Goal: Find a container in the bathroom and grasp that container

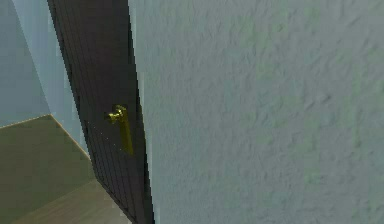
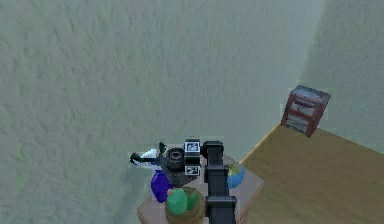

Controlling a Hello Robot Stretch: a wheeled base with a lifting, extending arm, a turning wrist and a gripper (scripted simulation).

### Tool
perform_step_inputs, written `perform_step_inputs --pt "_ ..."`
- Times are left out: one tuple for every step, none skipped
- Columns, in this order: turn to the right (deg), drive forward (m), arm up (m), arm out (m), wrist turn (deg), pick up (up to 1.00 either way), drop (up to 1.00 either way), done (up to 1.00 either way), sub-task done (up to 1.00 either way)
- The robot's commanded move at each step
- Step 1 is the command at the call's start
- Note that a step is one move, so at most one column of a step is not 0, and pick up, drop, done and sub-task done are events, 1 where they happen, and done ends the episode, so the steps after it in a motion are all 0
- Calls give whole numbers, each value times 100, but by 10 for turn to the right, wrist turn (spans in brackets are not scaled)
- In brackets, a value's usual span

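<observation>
A small blue bottle-like thing (image 2: 160, 185), possibly the container, stands at the left end of the low bench (image 2: 250, 195), beside a green round thing (image 2: 182, 203). The claw (image 2: 140, 157) shows near that same end of the bench, and whether it grips anything cannot be told. A reddish crate (image 2: 306, 108) sits well beyond the bench

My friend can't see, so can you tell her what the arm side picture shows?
A robot's dark square arm reaches out by a small straight-edged wooden table beside a pale rough wall, its gripper near a blue bottle-shaped thing and a green round thing. A small reddish shelf unit stands in the far corner on wooden floor.
</observation>
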Motion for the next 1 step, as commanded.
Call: perform_step_inputs --pt "0 0 10 0 0 0 0 0 0"
